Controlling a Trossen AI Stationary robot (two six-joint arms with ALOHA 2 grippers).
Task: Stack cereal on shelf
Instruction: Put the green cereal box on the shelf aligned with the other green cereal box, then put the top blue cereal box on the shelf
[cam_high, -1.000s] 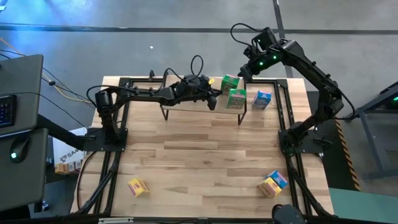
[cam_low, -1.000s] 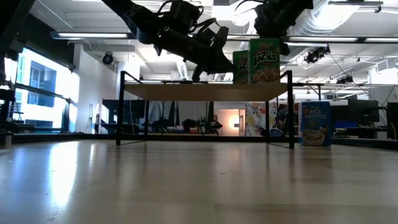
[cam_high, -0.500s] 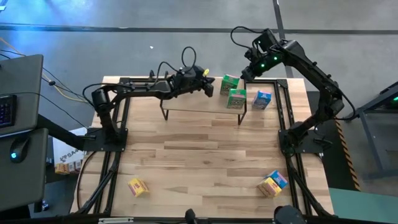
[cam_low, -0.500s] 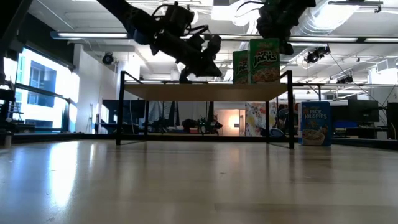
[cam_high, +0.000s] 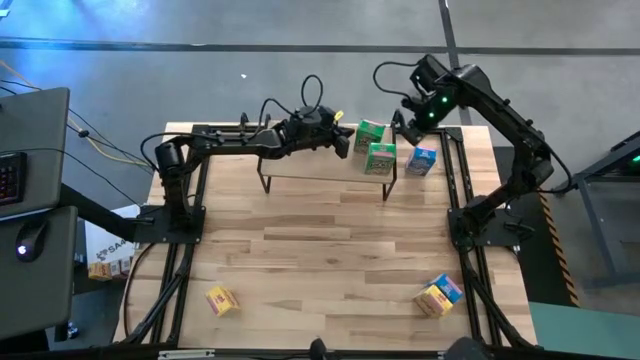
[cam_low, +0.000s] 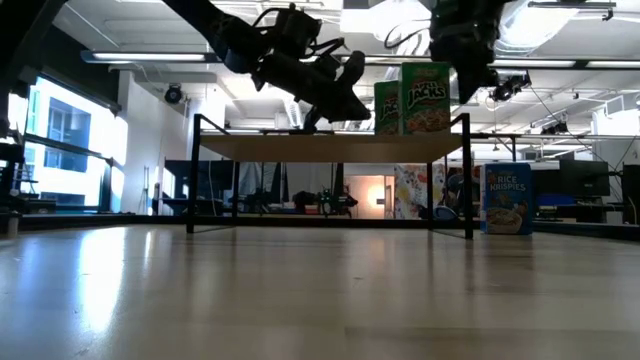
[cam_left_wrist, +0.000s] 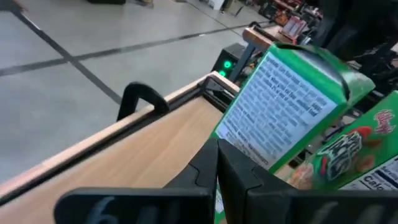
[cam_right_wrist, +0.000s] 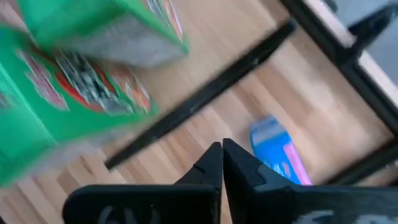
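Note:
Two green cereal boxes stand upright on the right end of the shelf (cam_high: 312, 166) (cam_low: 330, 147): a far one (cam_high: 370, 132) (cam_left_wrist: 283, 106) and a near one (cam_high: 380, 158) (cam_low: 426, 98). My left gripper (cam_high: 344, 142) (cam_left_wrist: 217, 149) is shut and reaches in level over the shelf's far edge, just left of the far green box. My right gripper (cam_high: 404, 126) (cam_right_wrist: 222, 147) is shut. It points down above the gap between the shelf and a blue box (cam_high: 422, 160) (cam_right_wrist: 277, 152) that stands on the table right of the shelf. My left gripper's shut fingertips (cam_left_wrist: 211, 155) stand close against the lower edge of the far green box's printed side (cam_left_wrist: 239, 138), coming level from the table's left. I cannot tell whether they touch it.
A yellow box (cam_high: 221, 300) lies near the front left. A yellow and a blue box (cam_high: 440, 293) lie together near the front right. The black frame rails (cam_high: 462, 180) run along the table's sides. A bare stretch of table lies in front of the shelf.
My left gripper has gone toward the table's far edge and a little right, up to the far green box. My right gripper has tipped downward and shifted slightly toward the blue box. The boxes have kept their places.

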